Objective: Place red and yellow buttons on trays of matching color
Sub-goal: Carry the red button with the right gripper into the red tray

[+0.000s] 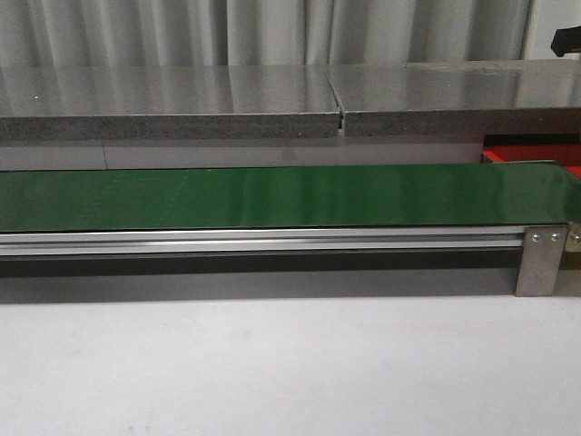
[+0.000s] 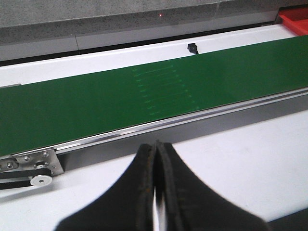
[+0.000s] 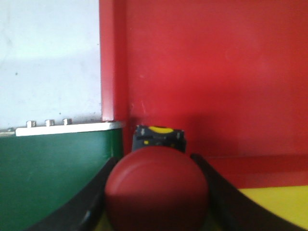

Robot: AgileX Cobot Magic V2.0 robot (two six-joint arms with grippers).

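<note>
Item: red button (image 3: pixel 156 187), pinched in your right pincer (image 3: pixel 156 192), hanging over the red tray (image 3: pixel 216 72) near its belt-side edge. Left pincer (image 2: pixel 156 192): pressed together, empty.

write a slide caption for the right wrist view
Right gripper holds a red button over the red tray.

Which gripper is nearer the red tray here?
Right. The right gripper holds a red button directly over the red tray. The left gripper, shut, hangs beside the belt, the tray far off.
</note>
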